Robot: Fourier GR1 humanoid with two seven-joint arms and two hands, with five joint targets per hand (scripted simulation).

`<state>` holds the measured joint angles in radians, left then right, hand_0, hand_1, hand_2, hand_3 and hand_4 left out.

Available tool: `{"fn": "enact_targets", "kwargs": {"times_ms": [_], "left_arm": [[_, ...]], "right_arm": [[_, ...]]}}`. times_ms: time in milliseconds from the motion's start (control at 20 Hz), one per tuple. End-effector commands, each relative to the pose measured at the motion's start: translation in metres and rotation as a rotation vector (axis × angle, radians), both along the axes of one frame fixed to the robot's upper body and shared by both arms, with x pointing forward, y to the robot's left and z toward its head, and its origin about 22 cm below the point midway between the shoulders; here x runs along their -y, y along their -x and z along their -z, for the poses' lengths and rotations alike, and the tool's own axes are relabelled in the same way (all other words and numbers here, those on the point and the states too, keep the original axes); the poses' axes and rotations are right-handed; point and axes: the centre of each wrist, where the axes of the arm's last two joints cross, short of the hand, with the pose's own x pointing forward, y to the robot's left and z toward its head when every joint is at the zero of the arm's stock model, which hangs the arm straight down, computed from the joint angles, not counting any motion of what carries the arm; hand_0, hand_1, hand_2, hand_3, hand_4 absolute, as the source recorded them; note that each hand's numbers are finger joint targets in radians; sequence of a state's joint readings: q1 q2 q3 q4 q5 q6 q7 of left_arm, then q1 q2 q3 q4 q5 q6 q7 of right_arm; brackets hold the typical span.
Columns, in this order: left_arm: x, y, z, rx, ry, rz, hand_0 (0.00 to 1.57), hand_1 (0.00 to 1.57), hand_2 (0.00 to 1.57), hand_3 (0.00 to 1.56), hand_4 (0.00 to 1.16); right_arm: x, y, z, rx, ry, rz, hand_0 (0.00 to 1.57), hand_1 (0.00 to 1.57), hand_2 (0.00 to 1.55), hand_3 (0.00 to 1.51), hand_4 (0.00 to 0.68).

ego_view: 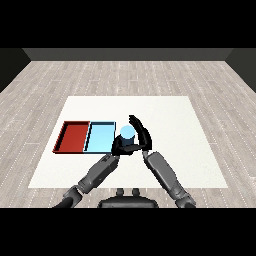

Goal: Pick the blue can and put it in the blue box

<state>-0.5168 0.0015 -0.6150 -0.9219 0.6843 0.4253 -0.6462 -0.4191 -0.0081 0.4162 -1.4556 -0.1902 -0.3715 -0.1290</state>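
White table (165, 115), blue can (127, 133) held in curled left hand (141, 136), beside blue tray (100, 138)

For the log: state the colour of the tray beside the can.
Light blue tray, head view.

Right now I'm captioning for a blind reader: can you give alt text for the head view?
A blue can stands upright just right of a light blue tray, with both black hands around it: the right hand beside it, the left hand at its base. A red tray lies further left.
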Motion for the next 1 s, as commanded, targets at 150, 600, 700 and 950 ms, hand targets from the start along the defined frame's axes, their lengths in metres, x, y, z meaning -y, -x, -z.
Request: {"fn": "enact_targets", "kwargs": {"times_ms": [150,600,700,950], "left_arm": [[-0.030,0.002,0.004,0.016,-0.035,-0.048,1.57,1.57,1.57,1.54,1.15],[-0.073,-0.045,-0.026,0.056,-0.214,-0.178,1.57,1.57,1.57,1.52,1.14],[-0.107,-0.061,-0.029,0.021,-0.243,-0.237,1.57,1.57,1.57,1.53,1.15],[-0.121,-0.066,-0.021,-0.061,-0.420,-0.331,1.57,1.57,1.57,1.51,1.15]], "right_arm": [[0.060,-0.003,-0.006,0.055,-0.070,0.050,0.00,0.00,0.00,0.00,0.000],[0.104,0.036,0.021,0.063,-0.281,0.203,0.00,0.00,0.00,0.00,0.000],[0.119,0.034,0.002,0.059,-0.279,0.221,0.00,0.00,0.00,0.00,0.000],[0.114,0.043,0.030,0.046,-0.284,0.249,0.00,0.00,0.00,0.00,0.000]]}}
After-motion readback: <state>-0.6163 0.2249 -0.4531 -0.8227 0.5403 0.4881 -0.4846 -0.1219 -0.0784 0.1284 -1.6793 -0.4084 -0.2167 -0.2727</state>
